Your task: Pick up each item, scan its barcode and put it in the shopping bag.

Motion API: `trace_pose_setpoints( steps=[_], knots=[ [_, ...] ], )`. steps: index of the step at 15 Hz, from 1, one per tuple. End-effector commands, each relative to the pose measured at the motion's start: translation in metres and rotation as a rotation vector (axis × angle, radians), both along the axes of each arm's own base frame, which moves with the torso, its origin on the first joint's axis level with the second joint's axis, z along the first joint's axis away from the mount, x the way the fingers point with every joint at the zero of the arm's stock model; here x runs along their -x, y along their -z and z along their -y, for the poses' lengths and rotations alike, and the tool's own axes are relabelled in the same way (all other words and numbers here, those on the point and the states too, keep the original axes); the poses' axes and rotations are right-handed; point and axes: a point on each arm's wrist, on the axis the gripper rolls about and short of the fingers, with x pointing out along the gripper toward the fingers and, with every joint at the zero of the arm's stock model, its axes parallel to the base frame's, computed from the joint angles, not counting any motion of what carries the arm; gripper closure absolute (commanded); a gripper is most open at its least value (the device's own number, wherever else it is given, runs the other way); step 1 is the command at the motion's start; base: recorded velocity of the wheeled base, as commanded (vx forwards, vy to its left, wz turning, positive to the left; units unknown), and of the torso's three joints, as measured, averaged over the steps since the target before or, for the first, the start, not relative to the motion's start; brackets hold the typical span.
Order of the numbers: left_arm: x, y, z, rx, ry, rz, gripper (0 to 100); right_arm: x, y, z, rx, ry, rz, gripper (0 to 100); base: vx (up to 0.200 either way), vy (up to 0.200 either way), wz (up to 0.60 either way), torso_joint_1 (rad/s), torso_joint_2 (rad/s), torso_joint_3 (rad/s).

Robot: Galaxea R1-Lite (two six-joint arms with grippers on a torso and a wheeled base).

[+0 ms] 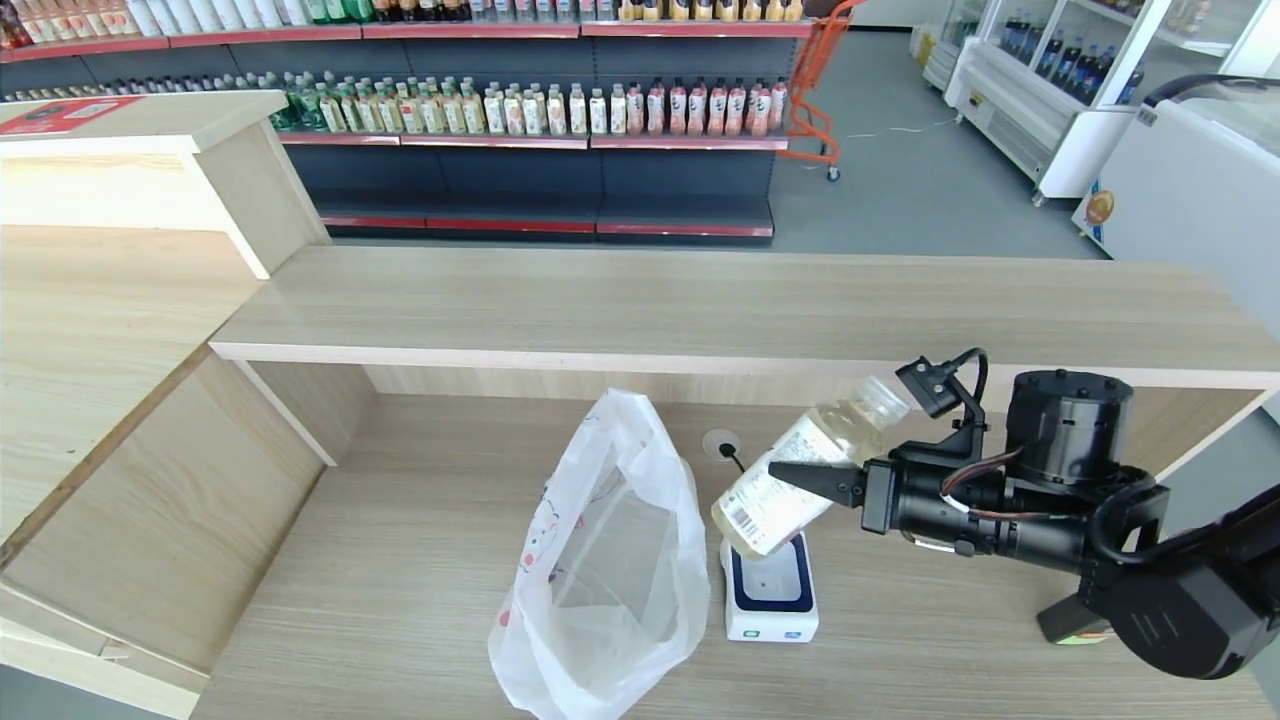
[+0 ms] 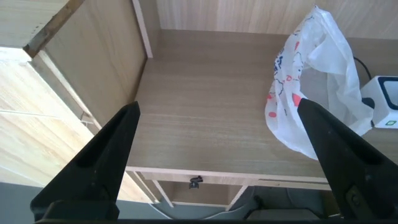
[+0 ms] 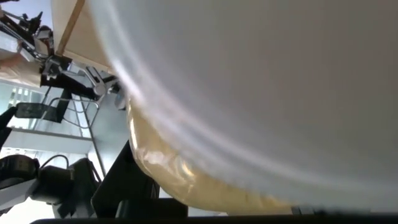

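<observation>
While the clear plastic bottle of pale yellow drink [image 1: 762, 512] hangs tilted at centre right of the head view, cap toward the upper right and base low, the right claw [image 1: 797, 467] pinches it across its white label. The base sits just above the small white scanner with a dark blue window [image 1: 770, 598], which stands on the pale wooden bench [image 1: 400, 600]. The step in hand looks like the carry from the scanner to the bag.

The black-and-white barcode [image 1: 743, 518] lies near the base, on the side turned toward the lower left of the frame rather than down at the window. A move left over the bag's mouth to let the bottle go would likely come next, keeping the bottle off the scanner so it does not knock it.

The crumpled white plastic shopping bag [image 1: 610, 560] stands just left of the scanner, its mouth upward and slack, so the drop may need a high approach over the rim. The left claw [image 2: 217, 107] is spread wide and holds nothing, with the bench and bag in front of it.
</observation>
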Motion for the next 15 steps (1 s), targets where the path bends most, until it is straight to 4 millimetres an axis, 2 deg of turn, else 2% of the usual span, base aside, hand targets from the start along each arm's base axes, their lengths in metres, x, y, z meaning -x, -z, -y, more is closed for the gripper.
trace_pose_setpoints(
  steps=[1,2,4,8,13,15],
  knots=[
    [0.0,0.0,0.0,0.0,0.0,0.0,0,0.001,0.004,-0.009,0.004,-0.026,-0.014,100,0.0,0.2,0.0,-0.002,0.0,0.002],
    [0.0,0.0,0.0,0.002,0.0,0.001,0,-0.001,0.008,-0.014,0.008,-0.04,-0.024,100,0.0,0.2,0.0,0.002,0.0,0.002],
    [0.0,0.0,0.0,0.002,0.0,0.001,0,-0.005,0.015,-0.021,0.013,-0.054,-0.035,100,0.0,0.0,0.0,0.0,0.0,0.0],
    [0.0,0.0,0.0,0.002,0.0,0.001,0,-0.012,0.032,-0.024,0.05,-0.03,-0.055,100,0.0,0.0,0.0,0.0,0.0,0.0],
    [0.0,0.0,0.0,0.002,0.0,0.001,0,-0.028,0.061,-0.03,0.165,0.007,0.07,100,0.0,0.0,0.0,0.0,0.0,0.0],
    [0.0,0.0,0.0,0.002,0.0,0.001,0,-0.033,0.072,-0.04,0.198,-0.008,0.102,100,0.0,0.0,0.0,0.0,0.0,0.0]
  ],
)
